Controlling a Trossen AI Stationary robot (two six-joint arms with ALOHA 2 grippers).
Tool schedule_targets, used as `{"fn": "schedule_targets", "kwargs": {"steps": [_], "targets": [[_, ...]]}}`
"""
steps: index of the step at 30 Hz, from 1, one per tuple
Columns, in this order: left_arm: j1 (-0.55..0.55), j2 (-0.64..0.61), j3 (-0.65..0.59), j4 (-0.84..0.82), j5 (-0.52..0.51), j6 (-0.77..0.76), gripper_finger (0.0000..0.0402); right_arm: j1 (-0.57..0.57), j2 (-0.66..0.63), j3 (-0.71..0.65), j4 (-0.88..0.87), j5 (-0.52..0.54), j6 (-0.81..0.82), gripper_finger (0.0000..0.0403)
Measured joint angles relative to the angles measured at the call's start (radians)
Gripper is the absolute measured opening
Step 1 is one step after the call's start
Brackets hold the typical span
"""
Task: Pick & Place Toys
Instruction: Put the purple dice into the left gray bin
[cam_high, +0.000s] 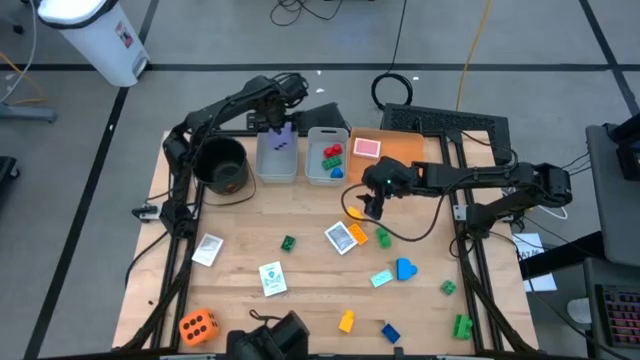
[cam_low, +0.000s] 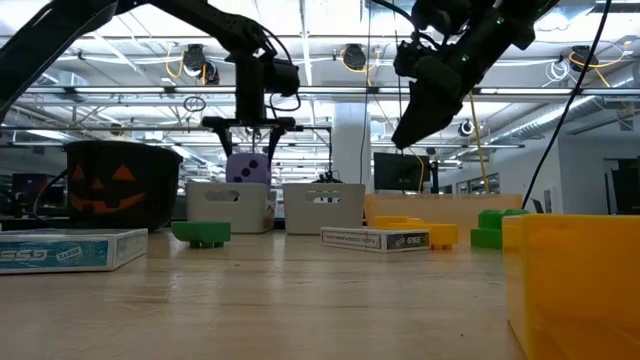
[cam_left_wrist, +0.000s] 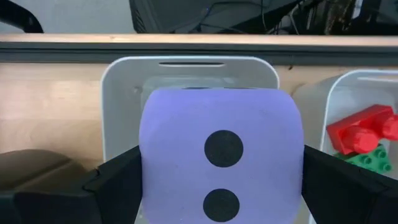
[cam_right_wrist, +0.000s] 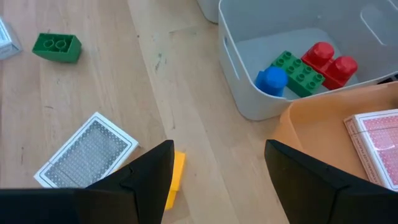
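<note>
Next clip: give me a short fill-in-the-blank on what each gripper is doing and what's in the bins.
1. The left gripper holds the ___ die over a grey bin.
2. The right gripper hangs open and ___ over the table.
3. The second bin contains red, green and ___ bricks.

Missing words: purple; empty; blue

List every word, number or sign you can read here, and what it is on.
No text reads whole.
"ESG": fragment on the card box's side, low view.
Card box at centre: print too blurred.
Purple die: two black dots, no text.
Paper sheet: print too small.
</note>
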Motion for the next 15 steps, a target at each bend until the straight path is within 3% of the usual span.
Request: {"fn": "schedule_targets", "kwargs": {"steps": [15], "targets": [[0.011,0.040,0.000,0.052,-0.012,0.022,0.0360,-0.064,0.000,0.000,0.028,-0.003,0.063,0.0242]]}}
